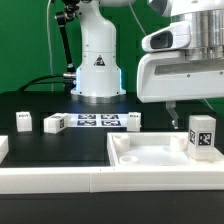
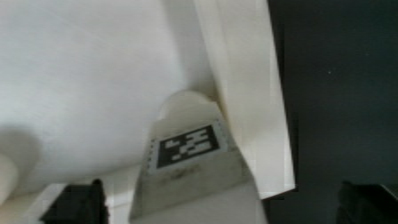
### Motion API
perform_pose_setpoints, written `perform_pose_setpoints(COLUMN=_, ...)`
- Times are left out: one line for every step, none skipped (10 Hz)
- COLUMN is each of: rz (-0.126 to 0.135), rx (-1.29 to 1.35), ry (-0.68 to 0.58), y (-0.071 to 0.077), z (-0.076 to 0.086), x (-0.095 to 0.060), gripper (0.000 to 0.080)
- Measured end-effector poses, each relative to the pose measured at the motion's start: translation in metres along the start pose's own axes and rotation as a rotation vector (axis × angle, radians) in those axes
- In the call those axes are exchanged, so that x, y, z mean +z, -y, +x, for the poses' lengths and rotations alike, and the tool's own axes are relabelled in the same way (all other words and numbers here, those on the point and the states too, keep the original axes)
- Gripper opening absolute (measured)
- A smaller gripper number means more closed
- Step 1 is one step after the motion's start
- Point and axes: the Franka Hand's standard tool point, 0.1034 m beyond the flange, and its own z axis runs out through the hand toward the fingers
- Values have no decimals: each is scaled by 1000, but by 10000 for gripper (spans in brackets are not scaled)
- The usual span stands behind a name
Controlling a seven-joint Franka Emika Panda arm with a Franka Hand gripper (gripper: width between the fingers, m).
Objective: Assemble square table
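Note:
The white square table top (image 1: 150,152) lies at the exterior view's lower right, rim up. A white leg block (image 1: 203,135) with a black-and-white tag stands upright in its right corner. It also shows in the wrist view (image 2: 187,148), against the top's raised rim (image 2: 240,90). My gripper (image 1: 183,120) hangs just above this leg. In the wrist view the gripper (image 2: 222,205) is open wide, and its dark fingers (image 2: 80,202) stand on either side of the leg without touching it. Three more tagged leg blocks (image 1: 22,121) (image 1: 55,124) (image 1: 133,119) lie on the black table.
The marker board (image 1: 97,121) lies flat in front of the robot base (image 1: 97,70). A long white rail (image 1: 50,178) runs along the front edge. Another white piece (image 1: 3,148) sits at the exterior view's left edge.

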Motion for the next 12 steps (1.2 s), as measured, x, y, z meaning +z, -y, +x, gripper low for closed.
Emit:
perform_pose_setpoints(rz=-5, rx=-65, ry=-1, y=0, z=0, x=0, gripper=649)
perform_pose_setpoints(rz=-14, rx=-148, ry=-1, y=-1, z=0, x=0, gripper=649)
perform_pose_setpoints(rz=-21, rx=-230, ry=-1, y=-1, z=0, x=0, gripper=649)
perform_pose_setpoints(rz=-21, rx=-243, ry=-1, y=-2, z=0, x=0, gripper=649)
perform_pose_setpoints(rz=-21, rx=-241, ry=-1, y=-3, z=1, x=0, gripper=646)
perform_pose_setpoints(rz=-21, rx=-241, ry=-1, y=-3, z=1, x=0, gripper=646)
perform_pose_setpoints(rz=-21, rx=-241, ry=-1, y=-3, z=1, x=0, gripper=478)
perform_pose_setpoints(rz=-21, rx=-235, ry=-1, y=-3, z=1, x=0, gripper=342)
perform_pose_setpoints(rz=-22, rx=-217, ry=-2, y=-5, z=1, x=0, gripper=289)
perform_pose_setpoints(rz=-22, rx=-205, ry=-2, y=-5, z=1, x=0, gripper=289)
perform_pose_setpoints(rz=-21, rx=-139, ry=-3, y=-5, z=1, x=0, gripper=289)
perform_pose_setpoints(rz=-20, rx=-77, ry=-4, y=-5, z=1, x=0, gripper=289)
